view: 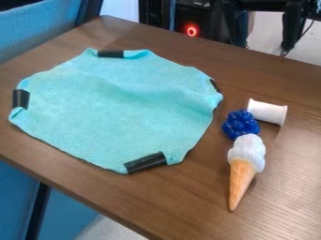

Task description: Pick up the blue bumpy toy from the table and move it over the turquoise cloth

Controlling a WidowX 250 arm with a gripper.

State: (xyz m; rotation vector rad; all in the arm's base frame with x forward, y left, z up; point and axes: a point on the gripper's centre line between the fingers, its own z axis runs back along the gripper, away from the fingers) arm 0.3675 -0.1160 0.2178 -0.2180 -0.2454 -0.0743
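Turquoise cloth [125, 105] lies spread in a rough, many-sided shape over the left and middle of the brown wooden surface [169, 199], its face slightly rippled toward the right. Black strips [145, 162] sit at its far edge, left corner, near right edge and right corner, and the cloth is folded over beside some of them.

To its right, close beside it, three things form a short row. A white spool [268, 112] lies on its side farthest back; a knobbly dark blue toy [241, 124] is just beside its left end; and nearest is a toy ice cream cone [245, 164], lying with its white top close to the blue toy and its tan tip toward the near side.

Black parts [293, 23] beyond the far edge, at upper right, may belong to the arm; I cannot tell whether the end effector is wide, narrow or holding anything.
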